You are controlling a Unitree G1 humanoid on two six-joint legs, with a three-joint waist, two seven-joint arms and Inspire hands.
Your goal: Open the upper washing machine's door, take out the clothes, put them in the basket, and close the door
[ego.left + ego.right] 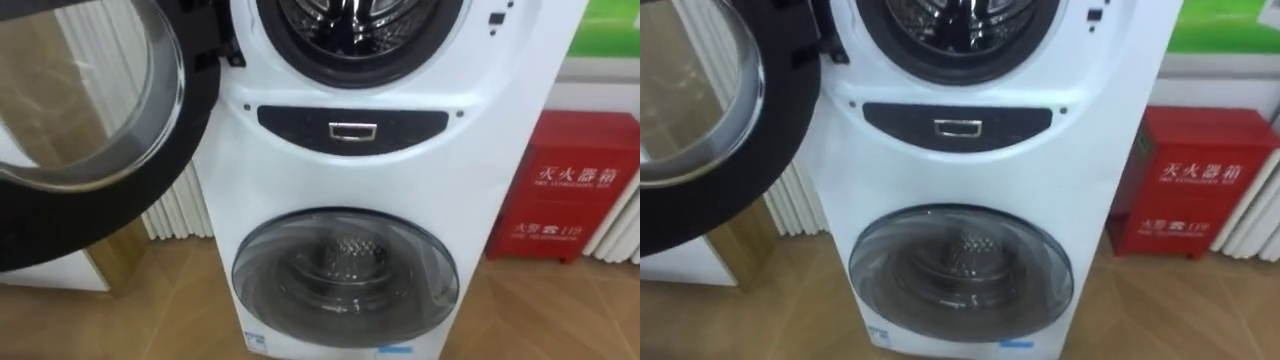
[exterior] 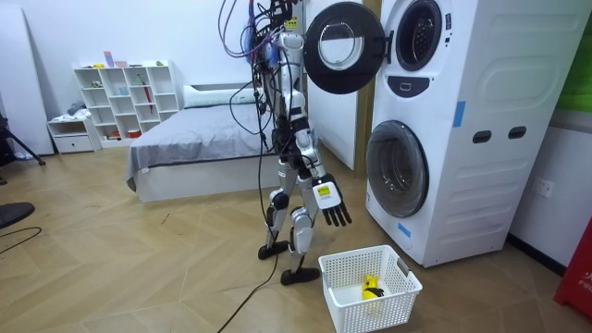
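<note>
Currently my right hand point(image 2: 331, 205) hangs slack and empty, with the laundry basket point(image 2: 344, 310) below it and the open washing machine door point(image 2: 340, 48) above it.

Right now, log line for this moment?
upper black-rimmed glass door: open; lower glass door: shut; right robot hand: open, hanging; white mesh basket: floor

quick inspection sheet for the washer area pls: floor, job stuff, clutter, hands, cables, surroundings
surface: wood floor.
job's things: washer, upper door swung open, lower door shut; upper drum looks empty in the part that shows; white basket on the floor beside the robot, a small yellow and black thing in it.
clutter: red box on the floor right of the washer.
hands: right hand hangs open at the robot's side, holding nothing.
cables: a black one on the floor at the left of the room, besides the robot's own.
surroundings: radiator behind the washer; bed and shelf behind the robot.
</note>
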